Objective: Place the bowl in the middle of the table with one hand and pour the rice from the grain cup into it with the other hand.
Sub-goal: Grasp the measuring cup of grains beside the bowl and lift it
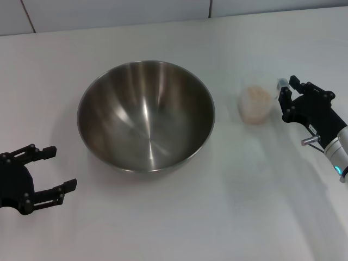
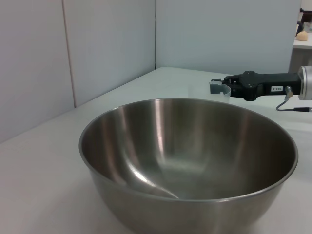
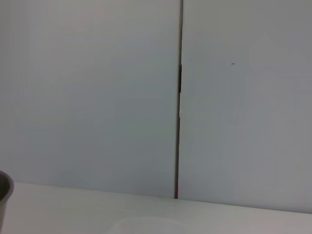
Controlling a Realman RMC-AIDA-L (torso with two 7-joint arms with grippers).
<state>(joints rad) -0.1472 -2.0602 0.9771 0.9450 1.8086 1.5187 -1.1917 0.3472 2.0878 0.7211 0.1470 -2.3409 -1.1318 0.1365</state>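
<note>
table (image 1: 163, 228), white. one bowl (image 1: 145, 115), steel, standing about mid-table, nothing in it. one grain cup (image 1: 255, 103) upright just off the bowl's right side, one small heap of rice (image 1: 256, 94) inside. two grippers. right gripper (image 1: 285, 93) at the cup's far-right edge, fingers around its rim tab as we judge, holding it; bowl lies to its left, so the pour goes leftward. left gripper (image 1: 61, 169) spread wide, apart from the bowl, off its near-left side.
</note>
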